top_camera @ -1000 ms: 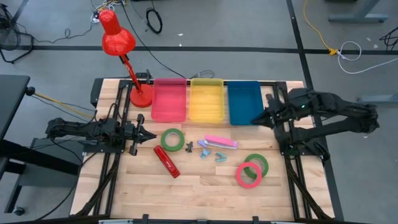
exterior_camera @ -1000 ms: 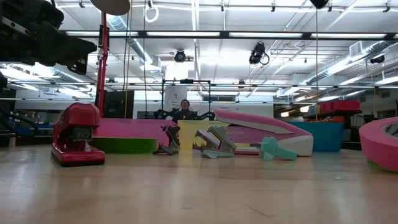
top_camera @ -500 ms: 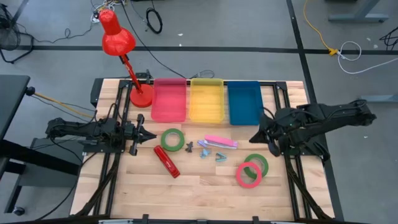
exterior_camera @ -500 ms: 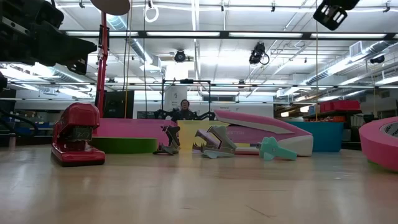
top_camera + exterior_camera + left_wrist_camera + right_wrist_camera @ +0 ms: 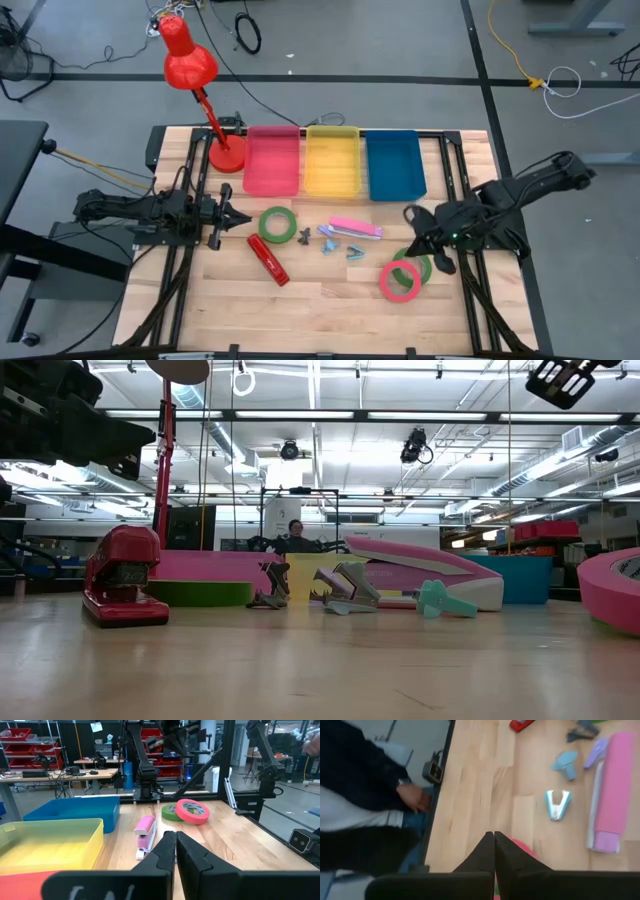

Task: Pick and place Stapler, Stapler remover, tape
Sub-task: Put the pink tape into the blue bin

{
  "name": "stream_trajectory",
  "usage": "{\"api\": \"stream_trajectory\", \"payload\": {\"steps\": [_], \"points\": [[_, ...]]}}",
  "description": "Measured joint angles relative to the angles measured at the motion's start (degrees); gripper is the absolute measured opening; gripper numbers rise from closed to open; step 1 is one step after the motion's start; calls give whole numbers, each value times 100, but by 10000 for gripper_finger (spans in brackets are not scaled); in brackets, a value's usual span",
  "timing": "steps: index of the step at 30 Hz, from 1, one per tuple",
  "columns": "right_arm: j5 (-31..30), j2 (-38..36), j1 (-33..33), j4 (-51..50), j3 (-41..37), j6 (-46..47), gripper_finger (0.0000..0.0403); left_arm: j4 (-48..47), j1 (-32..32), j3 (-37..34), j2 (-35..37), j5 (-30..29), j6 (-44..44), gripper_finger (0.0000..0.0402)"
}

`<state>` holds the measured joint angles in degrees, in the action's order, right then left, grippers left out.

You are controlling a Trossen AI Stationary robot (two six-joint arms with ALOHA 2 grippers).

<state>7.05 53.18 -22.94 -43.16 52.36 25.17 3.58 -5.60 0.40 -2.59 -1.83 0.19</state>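
A red stapler point(image 5: 268, 259) lies near the table's left. A pink stapler point(image 5: 356, 228) lies at the middle. Small stapler removers point(image 5: 355, 252) lie beside it. One green tape ring point(image 5: 277, 224) lies flat at left of middle. The other green ring point(image 5: 418, 264) and the red-pink ring point(image 5: 400, 281) lie at right. My right gripper point(image 5: 412, 240) is shut and empty, high above the red-pink ring point(image 5: 525, 847). My left gripper point(image 5: 235, 217) is shut and empty at the left, beside the first green ring.
Pink point(image 5: 272, 160), yellow point(image 5: 333, 160) and blue point(image 5: 394, 164) bins stand in a row along the far edge. A red desk lamp point(image 5: 215, 130) stands at the far left. A person point(image 5: 365, 810) sits beyond the table's near edge.
My right gripper has swung from beside the blue bin toward the table's near edge, ending above the two tape rings at right. Its fingers stay shut. Nothing on the table has moved.
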Motion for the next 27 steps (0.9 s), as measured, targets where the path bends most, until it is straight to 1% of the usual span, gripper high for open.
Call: {"api": "stream_trajectory", "payload": {"steps": [8,14,19,27], "points": [[9,535,-241,-30,-2,-11,1,1,2,-2,0,0,0,21],[46,756,-299,-36,-2,4,1,2,2,1,-1,-1,0,21],[-57,948,-313,-163,-2,5,1,1,1,-1,0,-2,0,21],[-59,1492,-313,-288,-2,-64,2,0,1,0,0,-2,0,21]]}}
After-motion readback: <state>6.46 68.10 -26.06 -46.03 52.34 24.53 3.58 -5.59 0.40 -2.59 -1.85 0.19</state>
